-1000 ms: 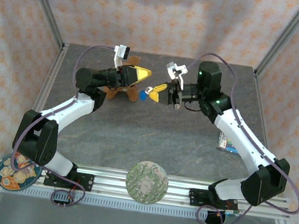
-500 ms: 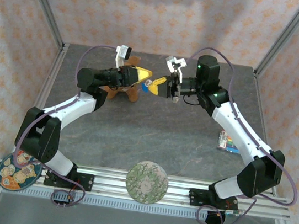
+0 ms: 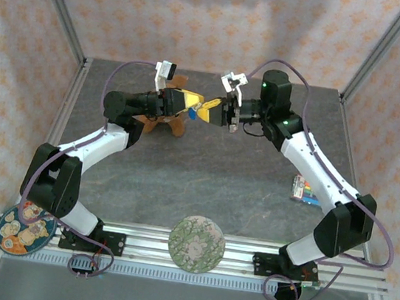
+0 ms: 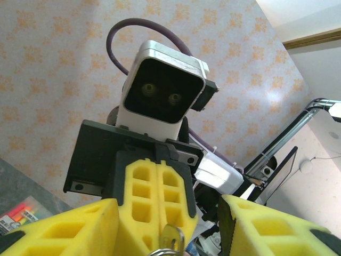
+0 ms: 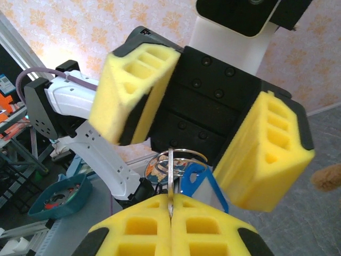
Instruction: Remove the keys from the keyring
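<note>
- From above, the right gripper (image 3: 212,113) has swung in over the last second. A moment ago it hung well apart from the left gripper (image 3: 190,102); now the two meet almost tip to tip above the table (image 3: 203,180).
- The blue key (image 3: 199,111) has travelled with it and now sits right at the left gripper's tips. The teddy bear (image 3: 166,125) lies on the table below and behind that gripper.
- The left arm has barely stirred; all the closing-in is the right arm's doing.
- Through the left wrist camera, the right gripper (image 4: 160,213) faces straight in. Its pads are pressed together with the pale key (image 4: 171,236) pinched at their tips.
- That camera's own fingers (image 4: 69,226) stand apart either side of it, holding nothing.
- Through the right wrist camera, the right gripper (image 5: 170,221) is clamped on the pale key, seen edge-on. The ring (image 5: 184,156) stands just beyond its tips.
- The blue key (image 5: 201,184) hangs from the ring, inside the gap between the left gripper's spread fingers (image 5: 133,90).
- To my eye this is the set-up for a second grip. Both keys are still on the ring, and the left gripper looks placed to close on the ring or the blue key.
</note>
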Controlling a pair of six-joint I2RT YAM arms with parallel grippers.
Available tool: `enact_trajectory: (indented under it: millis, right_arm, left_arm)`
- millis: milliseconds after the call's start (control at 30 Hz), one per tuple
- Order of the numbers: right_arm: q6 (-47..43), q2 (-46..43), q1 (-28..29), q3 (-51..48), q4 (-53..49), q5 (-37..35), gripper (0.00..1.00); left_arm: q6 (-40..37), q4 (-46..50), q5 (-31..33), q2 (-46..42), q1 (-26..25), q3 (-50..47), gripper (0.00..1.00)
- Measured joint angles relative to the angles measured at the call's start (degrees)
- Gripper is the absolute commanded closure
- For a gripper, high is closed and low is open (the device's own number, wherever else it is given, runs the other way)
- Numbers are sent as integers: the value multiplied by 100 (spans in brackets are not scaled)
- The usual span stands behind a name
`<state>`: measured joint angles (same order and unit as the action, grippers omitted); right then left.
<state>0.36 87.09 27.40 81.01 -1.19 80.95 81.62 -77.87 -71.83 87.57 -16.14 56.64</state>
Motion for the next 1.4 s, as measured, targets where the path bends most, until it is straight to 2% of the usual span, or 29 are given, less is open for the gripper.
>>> enact_trajectory:
  millis: [400, 700, 1133, 1400]
  right_arm:
    - [476, 72, -127, -48, 546, -13, 100]
    - [739, 72, -195, -243, 975, 11, 100]
    - [863, 11, -195, -343, 1154, -22, 100]
    - [756, -234, -192, -608, 1178, -297, 100]
  left_arm:
    - [4, 0, 7, 0, 2, 2, 56]
    - [85, 50, 7, 2, 20, 7, 78]
    - [92, 109, 0, 2, 92, 7, 100]
    - [85, 136, -7, 2, 92, 7, 100]
